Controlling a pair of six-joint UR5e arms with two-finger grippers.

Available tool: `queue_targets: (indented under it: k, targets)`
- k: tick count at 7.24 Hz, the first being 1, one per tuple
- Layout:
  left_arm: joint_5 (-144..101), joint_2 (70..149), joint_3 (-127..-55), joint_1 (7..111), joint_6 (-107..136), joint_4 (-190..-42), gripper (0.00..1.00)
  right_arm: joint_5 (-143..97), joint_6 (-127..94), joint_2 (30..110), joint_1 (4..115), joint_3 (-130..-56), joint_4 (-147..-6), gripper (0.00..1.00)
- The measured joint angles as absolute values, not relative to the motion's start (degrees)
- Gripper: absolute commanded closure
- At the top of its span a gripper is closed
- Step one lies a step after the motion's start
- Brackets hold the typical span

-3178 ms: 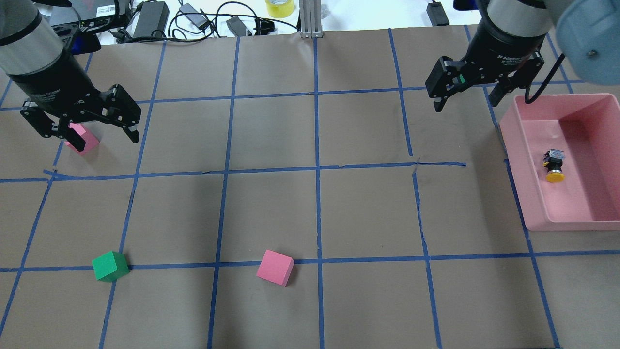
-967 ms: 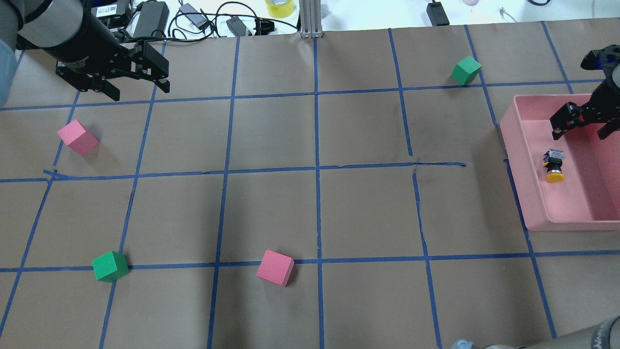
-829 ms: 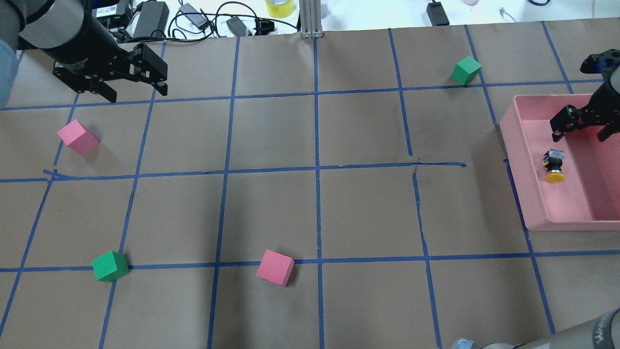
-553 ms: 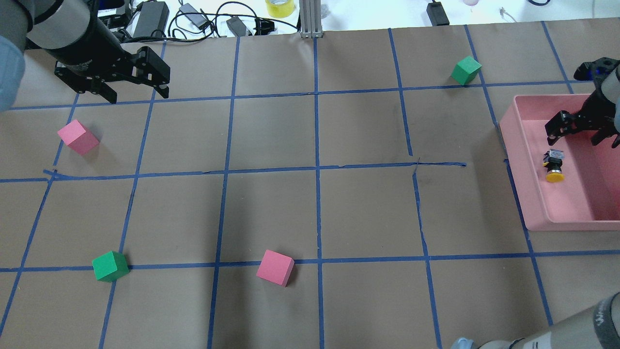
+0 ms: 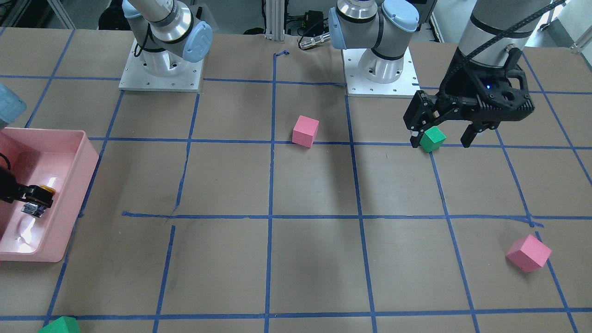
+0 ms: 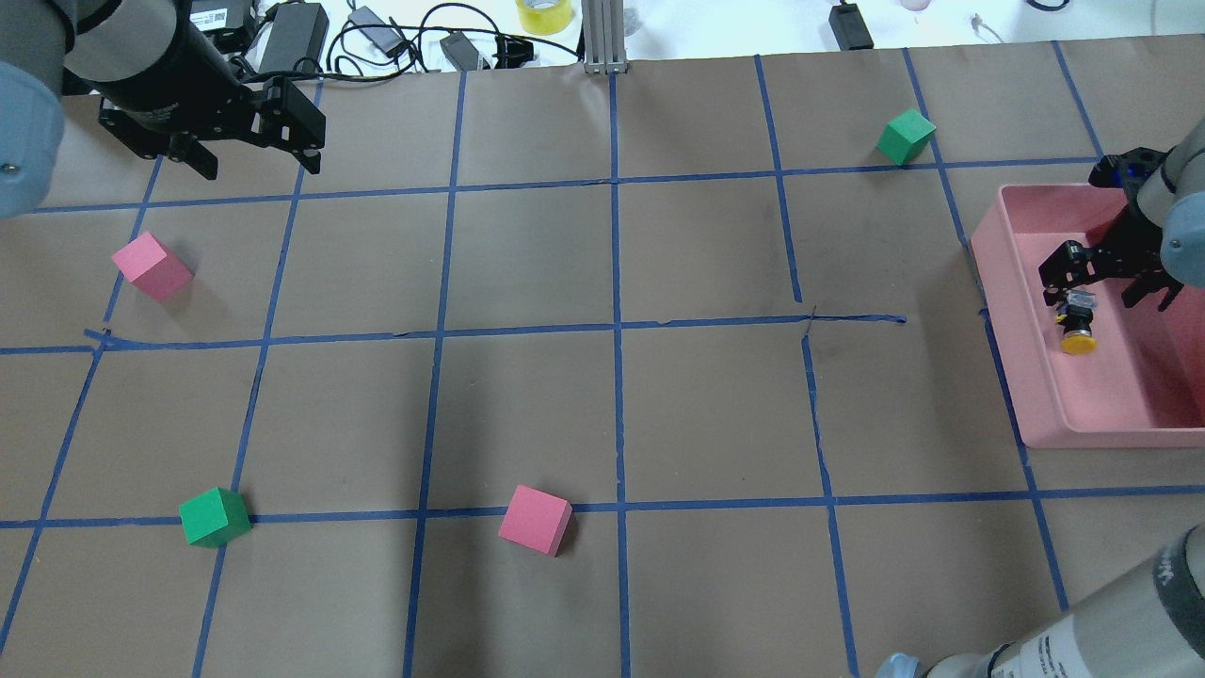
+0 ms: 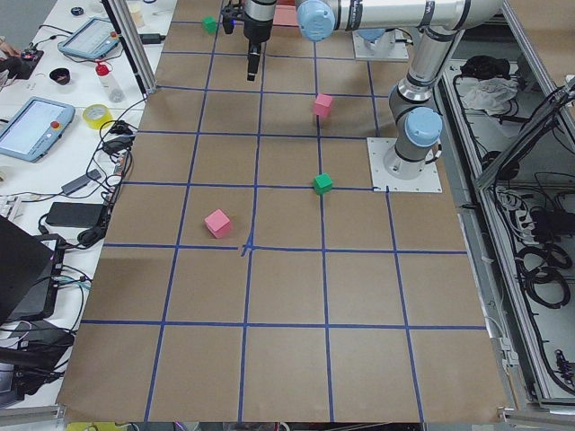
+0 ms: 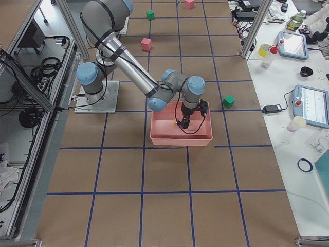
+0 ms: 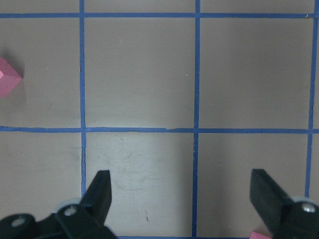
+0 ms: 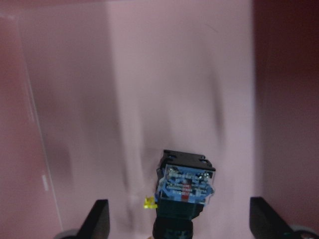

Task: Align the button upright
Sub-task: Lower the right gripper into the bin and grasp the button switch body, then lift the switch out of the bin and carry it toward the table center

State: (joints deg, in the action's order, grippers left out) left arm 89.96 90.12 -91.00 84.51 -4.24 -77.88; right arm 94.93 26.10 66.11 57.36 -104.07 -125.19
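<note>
The button (image 6: 1077,325) lies on its side in the pink bin (image 6: 1012,348), with its yellow cap toward the robot and its contact block away. My right gripper (image 6: 1103,297) is open, down in the bin just over the button's block end. In the right wrist view the button (image 10: 187,186) sits between the two open fingers (image 10: 98,219), not touched. It also shows in the front view (image 5: 46,188). My left gripper (image 6: 260,169) is open and empty, high over the far left of the table.
A pink cube (image 6: 151,266) lies at the left. A green cube (image 6: 215,516) and a pink cube (image 6: 535,520) lie near the front. A green cube (image 6: 906,137) lies at the far right, near the bin. Cables and adapters line the far edge.
My right gripper has moved from beside the bin into it, then down and left over the button. My left gripper moved toward the far edge and slightly right. Both stayed open.
</note>
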Motion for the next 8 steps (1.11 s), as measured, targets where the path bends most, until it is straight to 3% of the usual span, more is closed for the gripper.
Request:
queue_targets:
  k: [1,2,5,8]
  targets:
    - [88.7,89.8,-91.8,84.6,-4.0,-77.9,0.00,95.6,26.1,65.9,57.3,-104.6,-125.2,0.90]
    - [86.3,88.7,-92.9,84.7,-3.6,-77.8,0.00,96.4,25.8,65.9,57.3,-105.0,-125.0,1.00]
    - [82.4,86.1,-93.6,84.7,-3.9,-70.5,0.00,97.2,22.6,66.3,57.2,-105.5,-123.7,1.00]
    - [82.6,86.5,-97.4,84.7,-3.7,-64.1,0.00,96.8,18.9,72.0,57.2,-104.5,-117.7,1.00]
